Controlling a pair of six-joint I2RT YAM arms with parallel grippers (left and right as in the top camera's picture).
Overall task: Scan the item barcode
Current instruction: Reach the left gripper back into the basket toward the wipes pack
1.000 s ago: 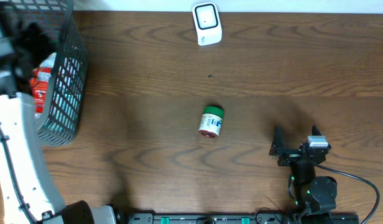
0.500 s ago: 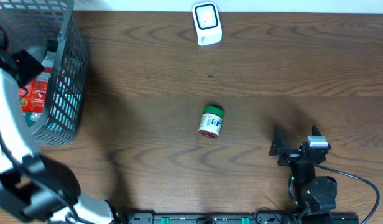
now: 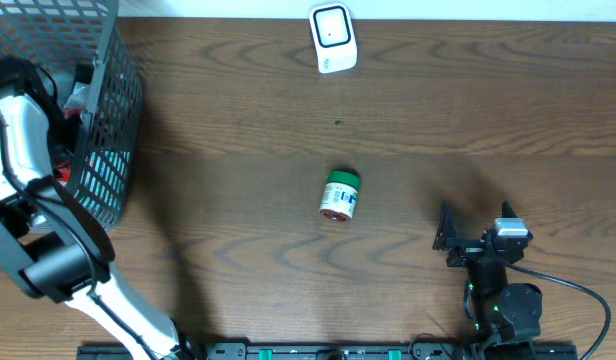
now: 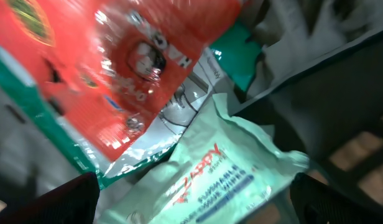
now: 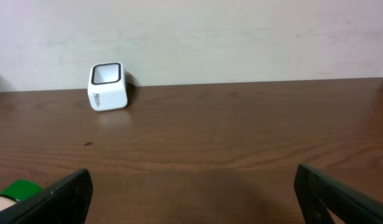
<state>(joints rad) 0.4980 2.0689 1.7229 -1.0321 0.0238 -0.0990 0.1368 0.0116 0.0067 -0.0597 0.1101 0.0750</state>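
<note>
Left gripper [image 4: 194, 199]: we see it spread wide and empty inside the basket [image 3: 108, 130], over a red packet [image 4: 135, 68] and a pale green packet [image 4: 210, 180] | right gripper [image 3: 475, 225]: we see it wide open, empty, low at right | jar [image 3: 340, 195]: on its side, middle of the table [image 3: 438, 120] | scanner [image 3: 332, 38]: far edge

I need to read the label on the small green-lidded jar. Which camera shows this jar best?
The overhead view: the jar lies whole on the table, nothing covering it. The right wrist view catches only part of it at the lower left edge. The left wrist view shows only packets, no jar.
</note>
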